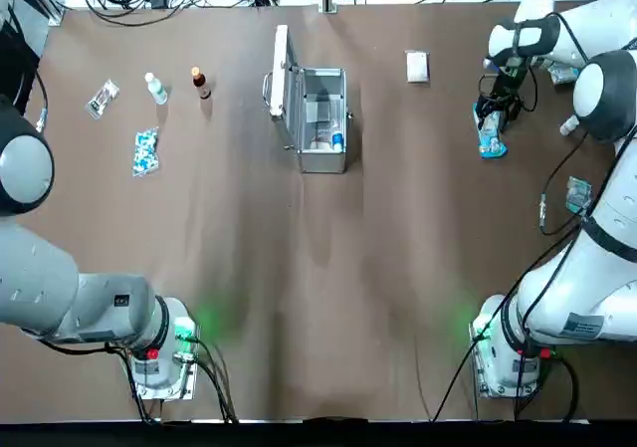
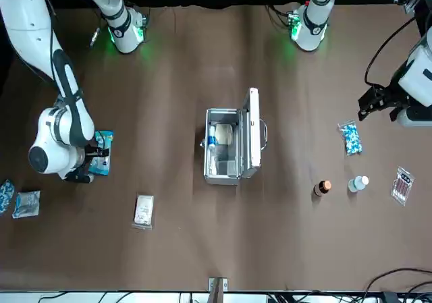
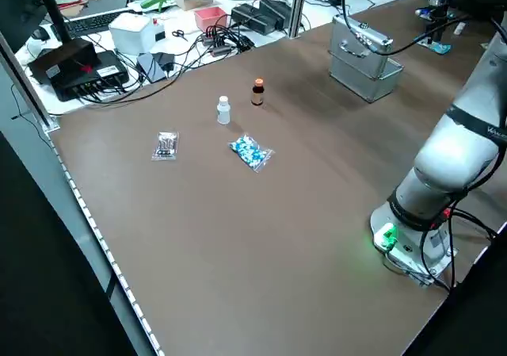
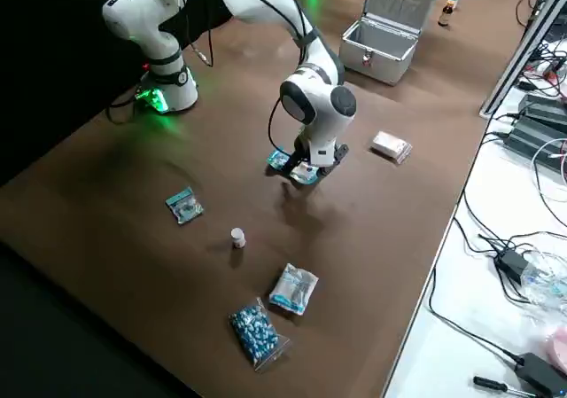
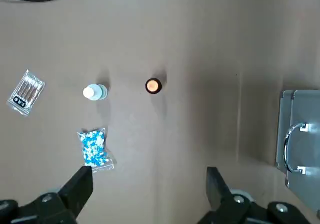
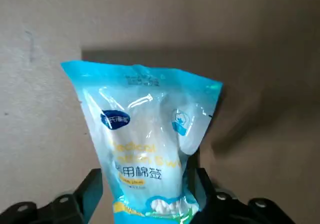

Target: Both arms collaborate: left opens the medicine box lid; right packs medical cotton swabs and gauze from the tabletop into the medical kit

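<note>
The medicine box [image 1: 322,120] stands open at the table's far middle, its lid [image 1: 282,73] upright on the left side with the handle facing outward. The pale inside holds a few small items. The teal and white medical cotton swabs packet [image 6: 150,134] lies at the far right of the table [image 1: 492,142]. My right gripper [image 6: 147,189] is down on it, fingers pressed against the packet's narrowed end. The white gauze packet [image 1: 417,66] lies between the box and the right gripper. My left gripper [image 5: 145,184] hangs open high above the table's left part.
On the left stand a brown bottle [image 1: 201,82] and a white bottle [image 1: 156,89], with a blue-speckled packet [image 1: 145,151] and a clear packet [image 1: 102,98] nearby. More packets [image 1: 578,195] and a small white bottle [image 1: 568,125] lie at the right edge. Cables run behind the far edge.
</note>
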You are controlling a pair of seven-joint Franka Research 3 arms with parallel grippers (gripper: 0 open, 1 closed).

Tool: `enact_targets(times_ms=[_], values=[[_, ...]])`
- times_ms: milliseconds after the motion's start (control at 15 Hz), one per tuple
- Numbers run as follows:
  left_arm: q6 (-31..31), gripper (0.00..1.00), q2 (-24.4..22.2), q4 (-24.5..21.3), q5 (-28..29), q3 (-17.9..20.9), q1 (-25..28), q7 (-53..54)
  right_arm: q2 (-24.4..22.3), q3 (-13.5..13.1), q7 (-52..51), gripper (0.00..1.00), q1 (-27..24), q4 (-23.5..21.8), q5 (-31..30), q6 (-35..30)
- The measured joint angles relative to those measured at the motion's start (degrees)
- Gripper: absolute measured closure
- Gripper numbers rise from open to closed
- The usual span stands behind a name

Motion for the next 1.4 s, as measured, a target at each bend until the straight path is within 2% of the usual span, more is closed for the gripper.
enact_targets(times_ms=[67,200,333,400,467,733,867,1133,1400], values=[[0.0,0.00,0.0,0.0,0.0,0.0,0.0,0.0,0.4,0.0,0.0,0.17,0.0,0.0,0.0,0.0],[0.0,0.00,0.0,0.0,0.0,0.0,0.0,0.0,0.9,-0.1,0.0,0.24,-0.4,0.0,0.0,0.0],[0.0,0.00,0.0,0.0,0.0,-0.1,-0.1,0.0,1.0,-0.1,0.0,0.41,-1.1,-0.1,0.0,-0.1],[0.0,0.00,0.0,0.0,0.0,-0.2,-0.1,0.0,1.0,-0.1,0.0,0.41,-1.3,-0.1,0.0,-0.1],[0.0,0.00,0.0,0.0,0.0,-0.2,-0.1,0.0,1.0,-0.1,0.0,0.46,-1.4,-0.1,0.0,-0.1],[0.0,0.00,0.0,0.0,0.0,-0.2,-0.1,0.0,0.8,0.1,0.0,0.83,-1.4,0.3,0.0,-1.4],[0.0,0.00,0.0,0.0,0.0,-0.2,-0.1,0.0,0.8,0.2,0.0,0.87,-1.3,1.4,0.0,-4.3],[0.0,0.00,0.0,0.0,0.0,-0.2,-0.1,0.0,-0.6,1.4,1.5,0.88,1.8,6.7,0.4,-11.3],[0.0,0.00,0.0,-0.1,0.0,-0.3,-0.1,0.0,-4.6,2.3,7.6,0.88,9.1,10.8,7.5,-13.1]])
